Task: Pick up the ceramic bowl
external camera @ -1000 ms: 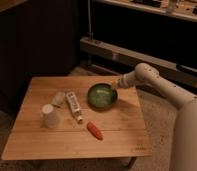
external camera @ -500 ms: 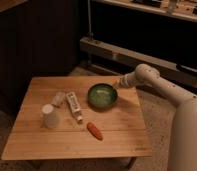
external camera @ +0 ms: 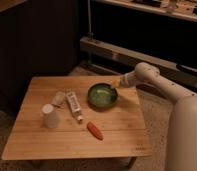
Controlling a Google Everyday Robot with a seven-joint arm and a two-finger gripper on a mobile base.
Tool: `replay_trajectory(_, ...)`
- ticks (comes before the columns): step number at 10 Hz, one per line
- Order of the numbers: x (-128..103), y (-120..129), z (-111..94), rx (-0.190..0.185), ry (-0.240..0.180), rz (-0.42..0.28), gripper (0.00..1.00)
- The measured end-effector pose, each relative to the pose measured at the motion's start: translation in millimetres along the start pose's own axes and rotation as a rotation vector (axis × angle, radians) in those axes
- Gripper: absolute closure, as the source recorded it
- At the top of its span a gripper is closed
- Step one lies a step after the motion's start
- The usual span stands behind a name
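Observation:
The ceramic bowl (external camera: 102, 95), round, shallow and green with a darker rim, sits on the wooden table (external camera: 42, 140) right of centre near the far edge. My gripper (external camera: 115, 84) is at the bowl's far right rim, at the end of the white arm (external camera: 152, 80) that comes in from the right. The gripper's tip is over or on the rim.
A small white cup (external camera: 50, 116) stands upside down at the left. A white tube (external camera: 74, 106) and a crumpled clear wrapper (external camera: 58, 97) lie left of the bowl. An orange carrot-like piece (external camera: 95, 130) lies in front. A dark shelf unit (external camera: 142, 30) stands behind the table.
The arm and gripper have stayed at the bowl's right rim with almost no movement. The bowl and the other things have not moved.

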Motion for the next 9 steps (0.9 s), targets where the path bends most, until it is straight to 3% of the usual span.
replay_trajectory(5,3.4,-19.8,3.7,-0.016,0.044,0.050,0.20)
replay_trajectory(9,6.6,-13.9,16.0,-0.045,0.108,0.038,0.20)
